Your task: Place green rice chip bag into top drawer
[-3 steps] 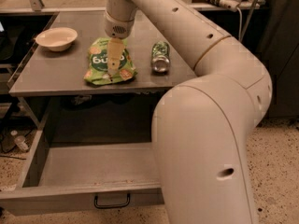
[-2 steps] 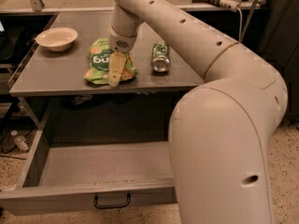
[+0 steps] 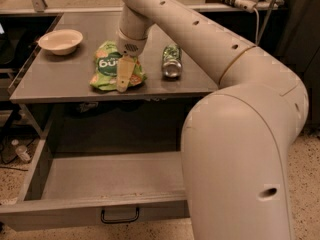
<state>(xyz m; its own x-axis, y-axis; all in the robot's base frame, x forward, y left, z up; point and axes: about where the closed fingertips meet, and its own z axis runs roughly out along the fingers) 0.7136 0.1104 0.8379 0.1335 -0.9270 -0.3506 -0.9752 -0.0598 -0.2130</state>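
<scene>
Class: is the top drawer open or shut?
Open: the top drawer is pulled out, its floor showing. The hand is at the green rice chip bag.

Arm stretched forward, pincer [image 3: 122, 82] pointing down, upper left

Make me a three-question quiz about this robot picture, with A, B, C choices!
1. Where is the green rice chip bag?
A) on the floor
B) on the table
C) on a chair

2. How many bowls are on the table?
A) one
B) three
C) five

3. The top drawer is:
A) pulled open
B) shut tight
C) upside down

Answers:
1 B: the bag lies on the table, beside the soda can, with the pincer right at it.
2 A: only one white bowl stands there.
3 A: the drawer sticks out below the table and you can see inside it.
</scene>
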